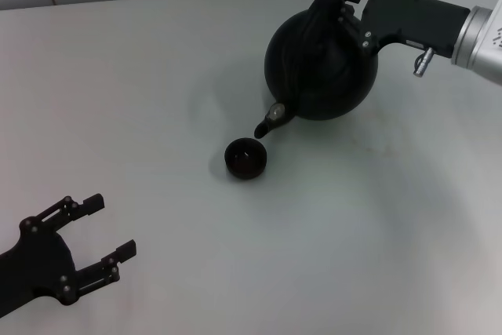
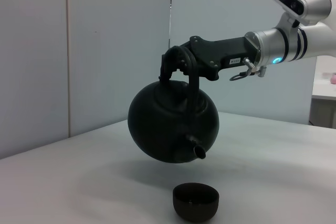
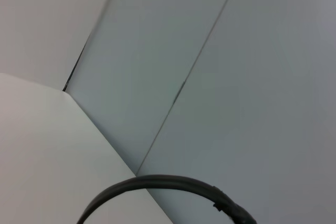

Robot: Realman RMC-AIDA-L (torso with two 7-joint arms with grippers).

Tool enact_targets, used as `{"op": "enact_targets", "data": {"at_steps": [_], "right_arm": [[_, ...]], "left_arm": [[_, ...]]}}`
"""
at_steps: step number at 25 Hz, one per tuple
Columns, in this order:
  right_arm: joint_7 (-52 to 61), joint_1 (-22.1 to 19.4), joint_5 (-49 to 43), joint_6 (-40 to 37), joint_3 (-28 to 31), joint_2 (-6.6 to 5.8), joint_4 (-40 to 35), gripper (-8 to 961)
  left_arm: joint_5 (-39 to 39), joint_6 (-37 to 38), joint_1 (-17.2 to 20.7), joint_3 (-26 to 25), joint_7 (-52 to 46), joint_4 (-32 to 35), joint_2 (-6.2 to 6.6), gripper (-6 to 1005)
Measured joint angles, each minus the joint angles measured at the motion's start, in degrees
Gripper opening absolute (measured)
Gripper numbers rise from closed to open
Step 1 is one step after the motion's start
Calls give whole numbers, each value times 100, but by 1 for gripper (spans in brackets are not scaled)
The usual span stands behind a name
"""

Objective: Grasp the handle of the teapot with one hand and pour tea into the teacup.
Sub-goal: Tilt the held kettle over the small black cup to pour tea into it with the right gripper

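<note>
Setting: pale bench (image 1: 157,76) before grey wall panels.
Right hand (image 1: 345,7): pinched on the handle (image 2: 178,59), holding the teapot (image 2: 173,124) aloft, tilted spout-down.
Spout (image 2: 196,148): above the teacup (image 2: 196,201), near its rim.
Advice: tip slowly, keeping the spout centred over the cup, likely avoiding spills.
Left hand (image 1: 98,229): spread, parked low, well apart.

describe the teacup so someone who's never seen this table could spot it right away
On the pale table, find the big round black teapot that the right gripper holds up by its handle. Just under its spout sits the teacup: small, dark, bowl-shaped, handleless, far smaller than the pot.
</note>
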Motion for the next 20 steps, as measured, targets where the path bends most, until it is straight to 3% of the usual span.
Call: {"op": "enact_targets", "data": {"at_steps": [20], "right_arm": [[-351,183,0,44,-202,11,-26,82]], "left_arm": [[-1,3,-53,0,-14,-79,0,804]]}}
